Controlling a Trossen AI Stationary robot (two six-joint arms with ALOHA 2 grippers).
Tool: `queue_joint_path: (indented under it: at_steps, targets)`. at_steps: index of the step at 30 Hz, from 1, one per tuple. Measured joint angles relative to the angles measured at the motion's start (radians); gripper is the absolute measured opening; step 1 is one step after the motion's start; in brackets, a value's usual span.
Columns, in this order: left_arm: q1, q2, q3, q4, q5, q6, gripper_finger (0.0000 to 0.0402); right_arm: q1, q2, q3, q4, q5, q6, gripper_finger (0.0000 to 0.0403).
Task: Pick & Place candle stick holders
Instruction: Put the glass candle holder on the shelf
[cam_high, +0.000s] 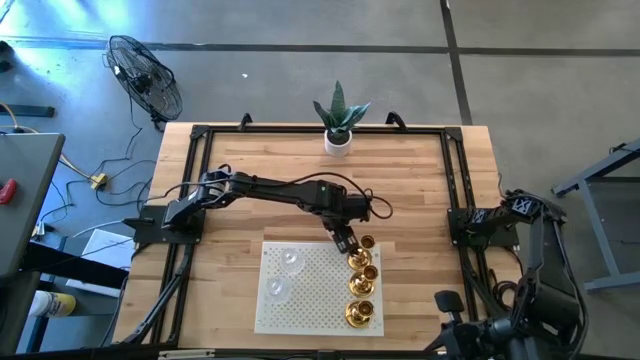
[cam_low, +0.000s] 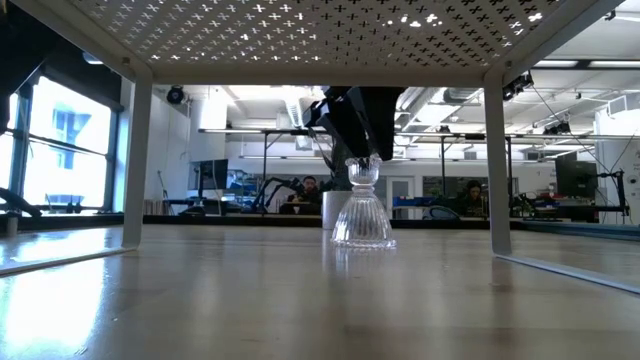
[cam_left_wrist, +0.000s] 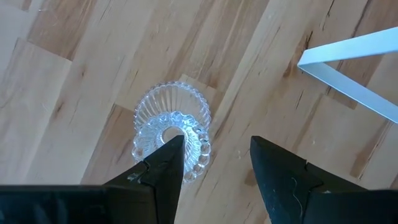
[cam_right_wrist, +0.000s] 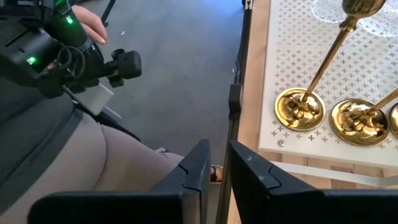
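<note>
Beside the perforated white rack (cam_high: 300, 290), a clear glass holder (cam_left_wrist: 172, 127) is approached by the left gripper (cam_left_wrist: 214, 158), fingers spread; centring and closing are required next.

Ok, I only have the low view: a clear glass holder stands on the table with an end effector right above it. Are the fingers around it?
Observer: No. The left wrist view shows the left end effector open, with one finger over the top of the glass candle stick holder. The gap lies beside it.
Operator: What's on the rack over my camera?
Observer: The high view shows two more glass holders on the left part of the white perforated rack. The gold brass holders stand in a line along its right side.
Operator: And the other arm?
Observer: The right end effector waits high over the table's front right part, near the front edge.
</note>
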Motion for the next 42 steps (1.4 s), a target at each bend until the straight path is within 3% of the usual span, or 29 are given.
queue_joint_path:
  at_steps: [10,18,28,35,42]
  targets:
    - [0.001,0.0,0.0,0.001,0.095,-0.005,0.0179,0.0,0.0,0.0,-0.001,-0.005,-0.003,0.0047]
    - [-0.001,0.0,0.0,0.003,0.063,-0.004,0.0179,0.0,0.0,0.0,-0.001,-0.004,-0.019,0.0049]
    - [0.0,0.0,0.0,-0.011,0.051,0.012,0.0179,-0.001,0.0,0.0,-0.001,0.009,-0.145,0.0049]
    - [0.0,0.0,0.0,-0.008,-0.016,0.081,0.0179,-0.021,0.0,0.0,-0.001,0.057,-0.282,0.0048]
    - [0.0,0.0,0.0,-0.009,-0.016,0.062,0.0179,-0.055,0.0,0.0,-0.002,0.053,-0.299,0.0046]
